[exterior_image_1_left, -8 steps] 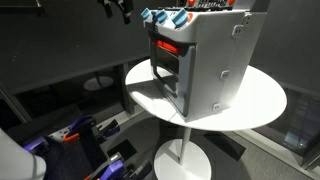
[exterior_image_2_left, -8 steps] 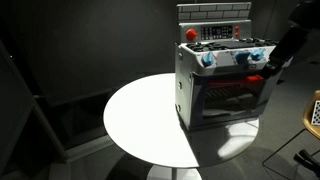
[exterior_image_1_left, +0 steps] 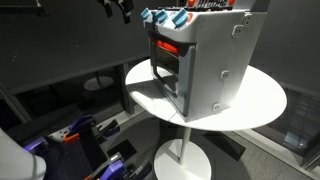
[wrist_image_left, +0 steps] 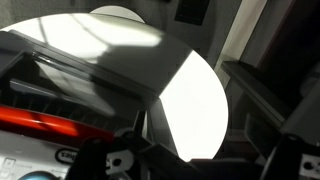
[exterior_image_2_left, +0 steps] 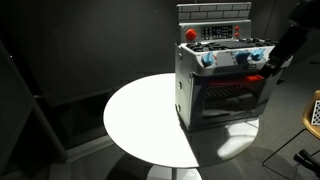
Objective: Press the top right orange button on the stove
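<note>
The stove (exterior_image_1_left: 205, 60) is a grey metal toy oven that stands on a round white table (exterior_image_1_left: 260, 100); it also shows in the other exterior view (exterior_image_2_left: 225, 85). It has a dark glass door, blue knobs (exterior_image_2_left: 208, 59) along the front and orange-red buttons (exterior_image_2_left: 191, 34) on top. My gripper (exterior_image_1_left: 117, 10) hangs in front of the door side at about the height of the stove's top, apart from it. In an exterior view the gripper (exterior_image_2_left: 270, 66) is beside the stove's front corner. In the wrist view the fingers (wrist_image_left: 200, 165) stand wide apart and empty, above the table (wrist_image_left: 195, 95).
The table stands on a single pedestal (exterior_image_1_left: 182, 150). Purple and black clutter (exterior_image_1_left: 75, 135) lies on the floor below it. A dark wall (exterior_image_2_left: 80, 60) stands behind the table. The stove's red trim (wrist_image_left: 40, 125) fills the left of the wrist view.
</note>
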{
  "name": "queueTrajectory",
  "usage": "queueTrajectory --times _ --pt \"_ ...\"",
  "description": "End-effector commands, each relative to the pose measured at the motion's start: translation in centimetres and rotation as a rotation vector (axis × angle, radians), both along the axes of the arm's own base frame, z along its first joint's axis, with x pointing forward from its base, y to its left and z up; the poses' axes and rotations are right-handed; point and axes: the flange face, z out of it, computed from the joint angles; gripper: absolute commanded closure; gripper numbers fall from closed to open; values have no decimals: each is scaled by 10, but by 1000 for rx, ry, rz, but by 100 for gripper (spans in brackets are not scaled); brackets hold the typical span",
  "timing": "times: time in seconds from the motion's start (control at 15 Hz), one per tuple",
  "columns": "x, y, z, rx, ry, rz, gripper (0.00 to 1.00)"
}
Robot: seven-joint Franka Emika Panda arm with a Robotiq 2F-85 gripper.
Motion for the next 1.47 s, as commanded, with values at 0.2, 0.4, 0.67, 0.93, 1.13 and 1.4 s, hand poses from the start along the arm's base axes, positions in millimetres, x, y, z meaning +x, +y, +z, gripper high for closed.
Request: queueTrajectory --times 0.2,0.4,0.67,0.93,1.13,1.4 --pt "14 7 44 -9 -85 11 0" --pt "26 -1 68 -35 -146 0 0" --pt "44 -24 96 -78 -219 -38 0" --pt "61 -52 107 -118 -274 -77 0" --pt "74 -72 107 -136 -303 -106 0" --pt "98 -98 104 -160 -331 -150 0"
